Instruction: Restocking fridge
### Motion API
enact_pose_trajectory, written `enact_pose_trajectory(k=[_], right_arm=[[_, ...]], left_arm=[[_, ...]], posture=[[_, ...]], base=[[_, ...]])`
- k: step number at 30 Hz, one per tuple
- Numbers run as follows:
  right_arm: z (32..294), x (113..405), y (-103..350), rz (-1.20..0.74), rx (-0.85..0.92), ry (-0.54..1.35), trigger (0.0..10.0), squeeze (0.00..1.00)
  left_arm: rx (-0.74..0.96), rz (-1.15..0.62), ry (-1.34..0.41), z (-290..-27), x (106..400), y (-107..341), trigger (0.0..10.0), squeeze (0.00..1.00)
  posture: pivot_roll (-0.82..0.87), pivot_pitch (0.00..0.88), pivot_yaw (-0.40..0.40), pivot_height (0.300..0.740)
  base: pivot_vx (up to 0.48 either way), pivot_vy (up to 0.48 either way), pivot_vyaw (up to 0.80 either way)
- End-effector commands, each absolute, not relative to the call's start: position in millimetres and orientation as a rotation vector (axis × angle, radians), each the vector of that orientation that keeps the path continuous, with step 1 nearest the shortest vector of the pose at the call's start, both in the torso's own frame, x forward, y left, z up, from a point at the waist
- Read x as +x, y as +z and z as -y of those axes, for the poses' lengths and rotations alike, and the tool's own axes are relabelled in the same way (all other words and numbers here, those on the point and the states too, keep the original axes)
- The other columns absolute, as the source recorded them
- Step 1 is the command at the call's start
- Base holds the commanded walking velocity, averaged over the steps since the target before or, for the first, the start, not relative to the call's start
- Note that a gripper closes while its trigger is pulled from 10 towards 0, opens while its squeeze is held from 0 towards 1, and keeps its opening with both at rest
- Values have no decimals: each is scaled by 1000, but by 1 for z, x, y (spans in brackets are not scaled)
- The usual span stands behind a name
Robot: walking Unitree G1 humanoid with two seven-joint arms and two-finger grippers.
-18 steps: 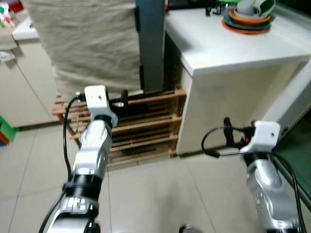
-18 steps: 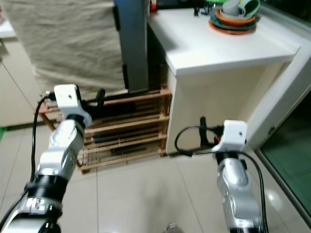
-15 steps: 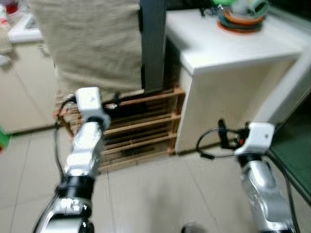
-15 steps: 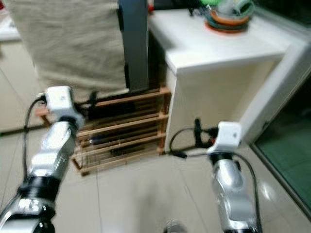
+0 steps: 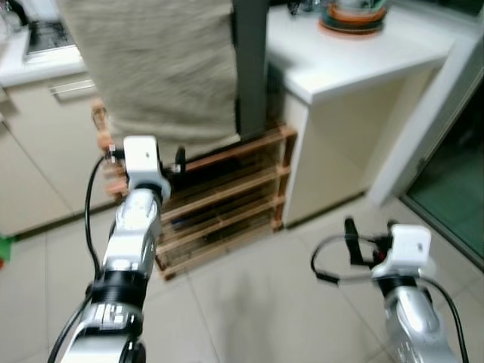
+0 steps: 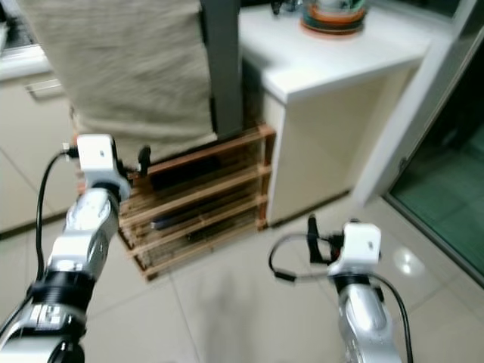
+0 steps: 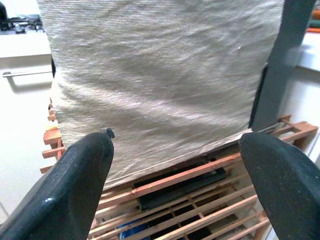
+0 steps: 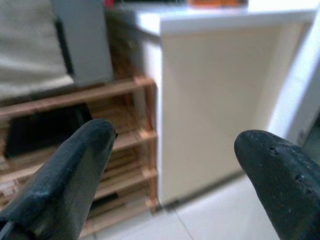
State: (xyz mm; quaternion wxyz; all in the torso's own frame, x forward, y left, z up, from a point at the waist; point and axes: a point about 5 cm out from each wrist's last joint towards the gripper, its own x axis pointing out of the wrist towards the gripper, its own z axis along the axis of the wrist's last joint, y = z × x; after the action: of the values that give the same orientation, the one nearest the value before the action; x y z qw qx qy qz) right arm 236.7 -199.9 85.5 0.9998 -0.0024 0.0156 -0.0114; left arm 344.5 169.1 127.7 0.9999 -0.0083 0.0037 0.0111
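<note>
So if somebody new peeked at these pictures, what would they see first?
Probably the big beige woven cloth hanging straight ahead, covering something tall with a dark grey edge. Under it stands a low wooden slatted rack on the tiled floor, beside a white counter carrying a stack of colourful bowls. In front, the robot's left claw and right claw are both raised, open and holding nothing.

Coarse woven cloth (image 7: 160,75) hangs above a slatted wooden rack (image 5: 219,204); the bench (image 6: 340,57) is smooth white, the floor (image 5: 257,302) glossy tile.
</note>
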Motion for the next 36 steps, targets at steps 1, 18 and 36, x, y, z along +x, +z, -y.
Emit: enact_pose_trajectory(k=[1, 18, 36], right_arm=[[199, 239, 92, 2, -18, -14, 10000, 145], [195, 245, 101, 29, -32, 10, 10000, 141], [200, 261, 106, 51, -18, -5, 10000, 141]], left_arm=[[-13, 17, -4, -163, 347, 133, 10000, 0], [-34, 19, 5, -171, 344, 130, 10000, 0], [18, 126, -171, -150, 326, 136, 10000, 0]], posture=[[-162, 0, 64, 740], [-155, 0, 50, 740], [-110, 0, 34, 740]], base=[[0, 480, 0], [0, 480, -464], [0, 480, -800]])
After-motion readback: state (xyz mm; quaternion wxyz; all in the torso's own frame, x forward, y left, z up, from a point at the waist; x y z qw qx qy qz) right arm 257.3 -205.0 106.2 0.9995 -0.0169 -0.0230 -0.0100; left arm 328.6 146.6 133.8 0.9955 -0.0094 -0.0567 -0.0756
